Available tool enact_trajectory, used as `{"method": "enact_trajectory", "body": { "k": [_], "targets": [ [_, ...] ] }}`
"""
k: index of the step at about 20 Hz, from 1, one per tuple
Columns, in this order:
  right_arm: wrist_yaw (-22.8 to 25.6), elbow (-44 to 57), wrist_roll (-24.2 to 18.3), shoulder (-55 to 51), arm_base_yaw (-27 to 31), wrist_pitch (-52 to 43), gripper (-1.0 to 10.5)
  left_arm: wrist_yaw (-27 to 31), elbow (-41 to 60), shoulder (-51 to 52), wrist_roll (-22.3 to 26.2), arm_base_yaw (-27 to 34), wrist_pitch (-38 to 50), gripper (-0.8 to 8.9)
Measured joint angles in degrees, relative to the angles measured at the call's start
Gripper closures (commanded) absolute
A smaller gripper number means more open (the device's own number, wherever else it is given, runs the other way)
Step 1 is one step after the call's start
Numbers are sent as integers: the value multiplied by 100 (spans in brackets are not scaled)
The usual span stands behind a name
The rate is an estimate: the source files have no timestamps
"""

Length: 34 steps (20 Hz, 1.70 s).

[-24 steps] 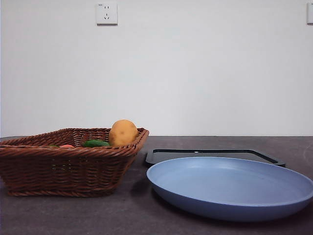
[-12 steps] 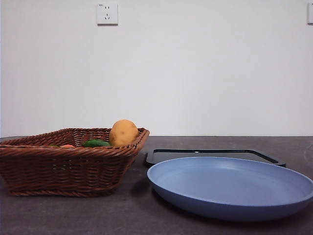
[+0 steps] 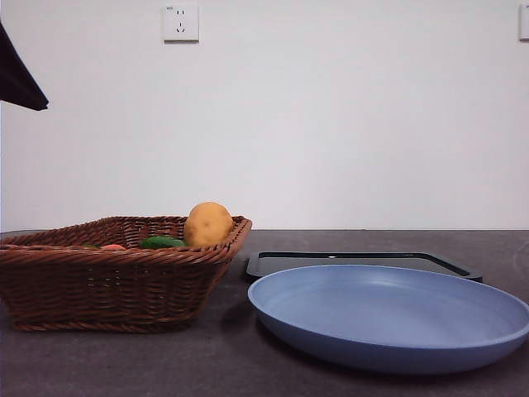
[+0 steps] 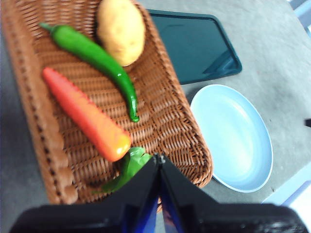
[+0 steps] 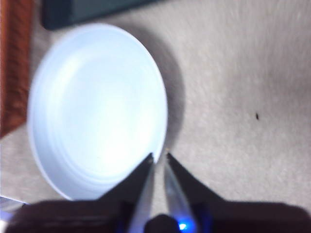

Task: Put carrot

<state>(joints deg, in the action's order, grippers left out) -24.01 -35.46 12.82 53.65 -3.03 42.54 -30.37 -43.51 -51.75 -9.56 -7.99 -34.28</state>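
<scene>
The carrot [image 4: 82, 114] is orange-red with green leaves and lies in the brown wicker basket [image 4: 34, 111], next to a long green pepper [image 4: 99, 58] and a potato [image 4: 121, 29]. In the front view only a sliver of the carrot [image 3: 113, 246] shows over the basket [image 3: 107, 285] rim. My left gripper [image 4: 159, 158] is shut and empty, high above the basket near the carrot's leafy end. It shows as a black tip [image 3: 18, 78] at the front view's top left. My right gripper [image 5: 159, 156] is shut and empty, high above the blue plate's [image 5: 97, 111] edge.
The blue plate [image 3: 388, 314] sits on the dark table to the right of the basket. A black tray [image 3: 355, 263] lies behind it. The potato [image 3: 208, 223] rises above the basket rim, with the green pepper [image 3: 161, 242] beside it.
A black arm tip has come into the front view at the top left. The basket, plate and tray have not moved.
</scene>
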Motion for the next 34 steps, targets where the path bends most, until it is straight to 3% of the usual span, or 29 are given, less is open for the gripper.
{"method": "enact_trajectory", "body": {
  "k": [5, 9, 14, 20, 22, 30, 34],
  "targets": [
    [0, 0, -7, 841, -66, -402, 697, 13, 0, 2, 13, -83, 339, 534],
    [-2, -2, 37, 1355, -402, -894, 700, 22, 0, 2, 11, -118, 356, 527],
    [20, -9, 411, 1967, -839, -1672, 707, 22, 0, 2, 11, -120, 400, 527],
    [321, -11, 542, 2490, -957, -1766, 859, 22, 0, 2, 11, -120, 400, 527],
    [323, -11, 542, 2487, -957, -1777, 936, 22, 0, 2, 11, -120, 400, 527],
    [345, -11, 671, 2055, -962, -1633, 943, 22, 0, -4, -234, -339, 402, 441],
    [358, -11, 691, 1355, -962, -1274, 943, 741, -2, -358, -634, -922, 529, 441]
  ]
}}
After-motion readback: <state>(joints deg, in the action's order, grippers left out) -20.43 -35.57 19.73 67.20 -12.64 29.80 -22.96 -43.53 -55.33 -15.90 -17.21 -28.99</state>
